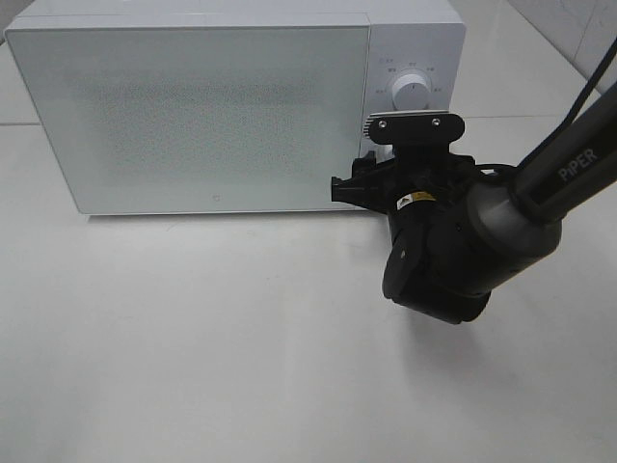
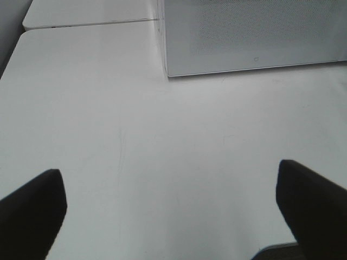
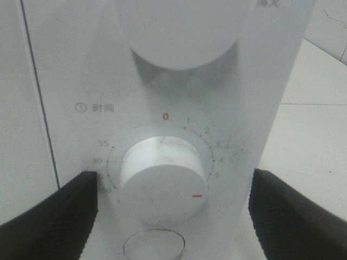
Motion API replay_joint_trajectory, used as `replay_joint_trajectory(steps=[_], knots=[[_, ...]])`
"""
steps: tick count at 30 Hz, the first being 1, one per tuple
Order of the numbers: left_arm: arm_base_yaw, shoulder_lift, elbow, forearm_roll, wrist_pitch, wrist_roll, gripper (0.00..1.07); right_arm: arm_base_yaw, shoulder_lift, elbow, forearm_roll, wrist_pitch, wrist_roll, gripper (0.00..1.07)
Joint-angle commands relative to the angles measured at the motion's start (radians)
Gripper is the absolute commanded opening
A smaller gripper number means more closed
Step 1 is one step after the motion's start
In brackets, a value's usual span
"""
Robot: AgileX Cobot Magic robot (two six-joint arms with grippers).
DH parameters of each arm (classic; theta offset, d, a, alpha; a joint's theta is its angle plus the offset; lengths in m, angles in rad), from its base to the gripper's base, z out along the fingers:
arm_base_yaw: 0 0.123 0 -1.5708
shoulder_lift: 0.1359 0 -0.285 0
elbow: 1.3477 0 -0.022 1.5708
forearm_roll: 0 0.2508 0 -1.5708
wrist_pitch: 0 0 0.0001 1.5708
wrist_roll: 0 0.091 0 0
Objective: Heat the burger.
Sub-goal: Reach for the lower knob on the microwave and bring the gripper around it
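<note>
We can't see the small round golden-bun burger in any view. Our guess is it's inside the boxy white microwave oven (image 1: pixel 222 116), as its frosted door (image 1: pixel 193 116) is shut, but the panel's too cloudy to confirm. So loading and door-closing look done, prob. We're at the timer step now: the black two-finger right gripper (image 3: pixel 172 184) has its jaws spread wide either side of the round white timer knob (image 3: pixel 162 176), w/ no clear contact and nothing held. The knob's red tick (image 3: pixel 199 195) points past the 5 mark, away from the red 0, so time may be set already; whether it's running we can't tell. The black left gripper (image 2: pixel 168 173) is spread open too, empty, over the bare white tabletop (image 2: pixel 162 124) near the oven's front corner. The upper knob (image 3: pixel 184 38) is cut off, the timer dial's text is clear enough to read, and the left arm is out of the high view.
</note>
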Motion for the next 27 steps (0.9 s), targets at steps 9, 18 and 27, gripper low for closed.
replay_joint_trajectory(steps=[9, 18, 27], knots=[[0.003, -0.017, 0.002, -0.002, -0.013, 0.002, 0.98, -0.008, -0.004, -0.006, -0.005, -0.194, 0.016, 0.65], [0.003, -0.017, 0.002, -0.002, -0.013, 0.002, 0.98, -0.008, -0.004, -0.006, -0.007, -0.198, -0.007, 0.46], [0.003, -0.017, 0.002, -0.002, -0.013, 0.002, 0.98, -0.008, -0.004, -0.007, -0.007, -0.198, -0.048, 0.16]])
